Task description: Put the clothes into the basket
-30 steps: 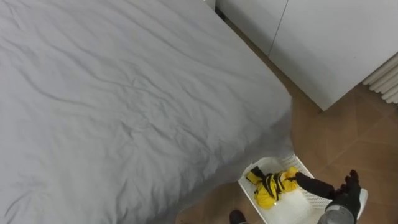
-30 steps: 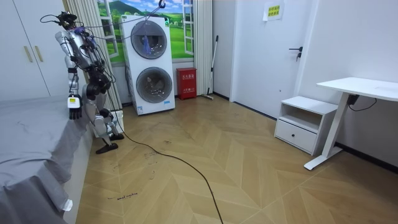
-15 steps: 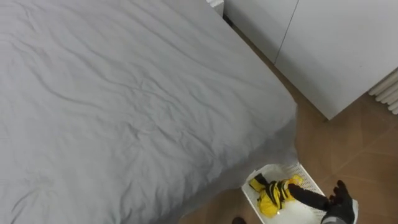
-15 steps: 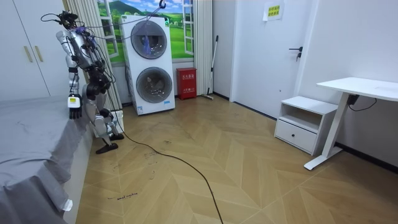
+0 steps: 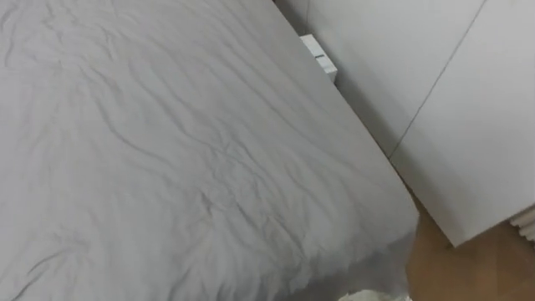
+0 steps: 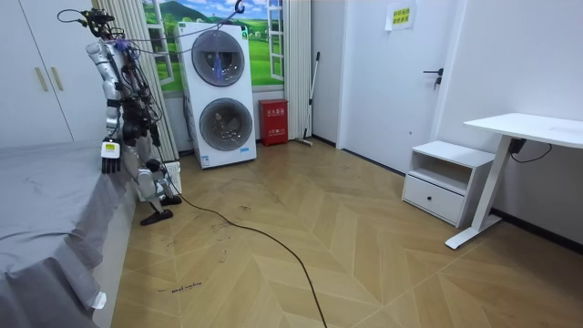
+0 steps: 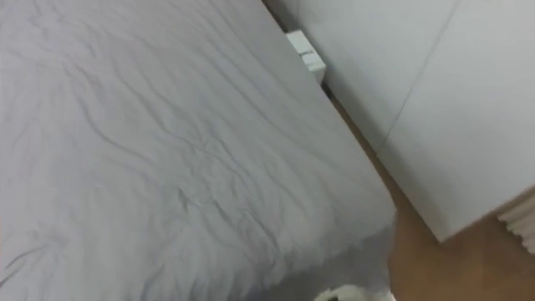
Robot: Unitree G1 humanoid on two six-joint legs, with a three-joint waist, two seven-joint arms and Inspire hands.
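Now upright again, head raised: the deposit is judged complete
The left hand (image 6: 110, 162) hangs at the edge of the bed (image 5: 184, 150), open or closed cannot be told; just a sliver of the white basket (image 5: 378, 296) remains off the bed's corner, in which the yellow clothes lay a moment ago

Your grey bed (image 5: 167, 167) spreads across the left; white wardrobe (image 5: 435, 100) upper right; herringbone wood floor (image 5: 468, 267) lower right.

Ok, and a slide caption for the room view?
Robot standing upright at the corner of the grey-sheeted bed, white wardrobe beyond it, stacked white washer and dryer beside it.
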